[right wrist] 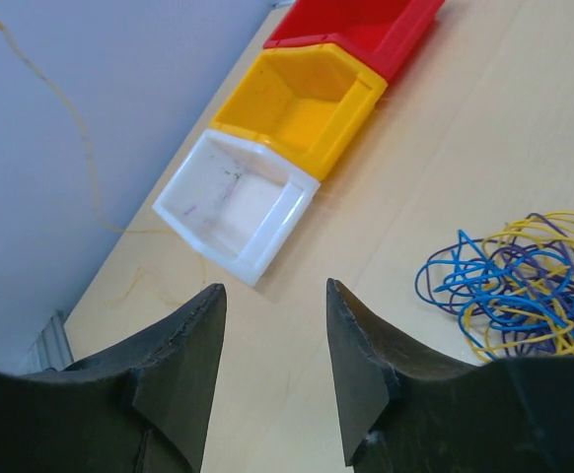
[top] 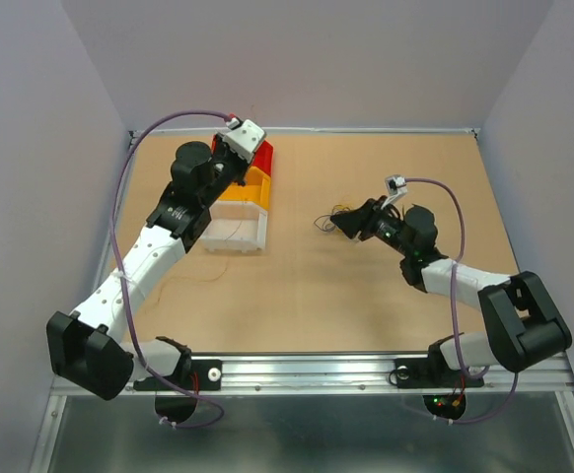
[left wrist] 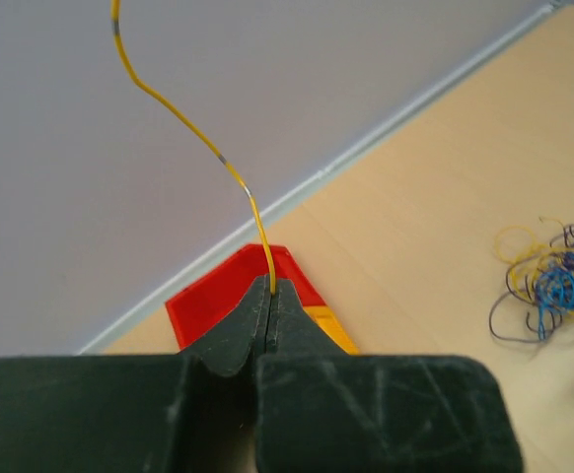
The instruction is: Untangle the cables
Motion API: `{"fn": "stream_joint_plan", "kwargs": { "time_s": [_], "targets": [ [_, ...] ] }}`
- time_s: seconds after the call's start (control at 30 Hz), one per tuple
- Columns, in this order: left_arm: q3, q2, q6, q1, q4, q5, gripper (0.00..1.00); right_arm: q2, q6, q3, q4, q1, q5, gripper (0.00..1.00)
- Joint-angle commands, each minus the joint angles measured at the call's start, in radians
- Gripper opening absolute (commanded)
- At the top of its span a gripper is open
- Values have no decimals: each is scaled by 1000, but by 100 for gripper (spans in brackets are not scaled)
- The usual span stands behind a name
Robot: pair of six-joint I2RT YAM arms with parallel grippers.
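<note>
Yellow is the one colour standing apart from the rest. A single thin yellow wire (left wrist: 183, 123) is pinched at the very tips of the left gripper (left wrist: 272, 296), whose dark jaws are pressed together on it. We see that gripper held over the open red plastic bin (left wrist: 218, 305), which ends a row with a yellow plastic bin (right wrist: 302, 103) and a white plastic bin (right wrist: 233, 202). In the right wrist view a faint length of the wire trails down toward the wooden table (top: 297, 296) near the white bin (it is too fine for us to follow all the way).

The remaining work lies well apart, to the right. A loose clump of hair-fine blue, yellow and purple cables (right wrist: 519, 286) rests on the table, looped through one another. The right gripper (right wrist: 272, 325) is near it, well above the table, with its jaws spread and nothing between them. The clump lies off to one side of the fingers, not in the gap.

We judge the task to be at an early stage. One strand is separated and lifted but not yet let go into a bin. The yellow bin shows nothing inside, and the white bin holds only specks we cannot identify. Left to do, in our reading, is to release this wire and then draw each remaining strand out of the clump.
</note>
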Motion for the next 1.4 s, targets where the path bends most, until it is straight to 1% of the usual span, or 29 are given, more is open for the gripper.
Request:
{"fn": "stream_joint_plan", "kwargs": {
  "time_s": [0.0, 0.07, 0.1, 0.17, 0.2, 0.23, 0.33, 0.47, 0.57, 0.6, 0.7, 0.73, 0.77, 0.83, 0.87, 0.9, 0.97, 1.03, 1.13, 1.2, 1.23, 1.27, 1.33, 1.37],
  "targets": [
    [-54, -12, -58, 17, 100, 25, 0, 25, -42, 24, 105, 40, -97, 55],
    [-64, -30, -107, 33, 99, 55, 0, 44, -77, 59, 113, 85, -158, 61],
    [-87, -53, -130, 44, 108, 124, 0, 65, -114, 71, 111, 103, -180, 64],
    [-133, -82, -176, 46, 117, 204, 0, 97, -148, 91, 111, 161, -186, 70],
    [-146, -87, -188, 46, 117, 255, 0, 110, -163, 96, 111, 178, -185, 71],
    [-156, -90, -197, 46, 117, 339, 0, 123, -184, 102, 111, 194, -186, 71],
    [-178, -88, -233, 46, 122, 393, 0, 159, -232, 116, 111, 267, -159, 72],
    [-213, -111, -247, 44, 162, 373, 0, 188, -292, 137, 111, 352, -105, 72],
    [-232, -130, -266, 46, 195, 329, 0, 235, -309, 196, 116, 404, -50, 72],
    [-235, -147, -271, 46, 197, 320, 0, 277, -307, 272, 114, 431, -41, 73],
    [-250, -173, -277, 46, 211, 318, 0, 373, -277, 360, 119, 442, -37, 77],
    [-256, -180, -277, 47, 214, 317, 0, 401, -269, 421, 117, 448, -36, 77],
    [-259, -193, -280, 49, 215, 307, 0, 462, -254, 459, 117, 453, -33, 77],
    [-259, -203, -285, 53, 218, 291, 0, 515, -240, 548, 126, 465, -25, 77],
    [-261, -206, -289, 56, 221, 277, 0, 538, -231, 574, 127, 470, -7, 77],
    [-262, -217, -302, 63, 226, 243, 0, 579, -208, 596, 127, 479, 57, 77],
    [-273, -233, -317, 79, 237, 226, 0, 625, -197, 668, 140, 482, 78, 77],
    [-282, -242, -338, 112, 252, 235, 0, 677, -188, 700, 149, 481, 104, 77],
    [-304, -256, -361, 152, 267, 280, 0, 743, -178, 771, 166, 481, 67, 74],
    [-316, -256, -375, 170, 283, 301, 0, 769, -174, 825, 171, 482, 53, 66],
    [-316, -253, -386, 176, 286, 304, 0, 786, -165, 838, 169, 482, 50, 60],
    [-315, -249, -391, 188, 289, 307, 0, 791, -157, 846, 169, 481, 56, 47],
    [-316, -242, -406, 201, 297, 310, 0, 779, -166, 863, 171, 482, 53, 39],
    [-319, -233, -406, 213, 303, 309, 0, 768, -165, 866, 169, 481, 56, 24]
  ]
}}
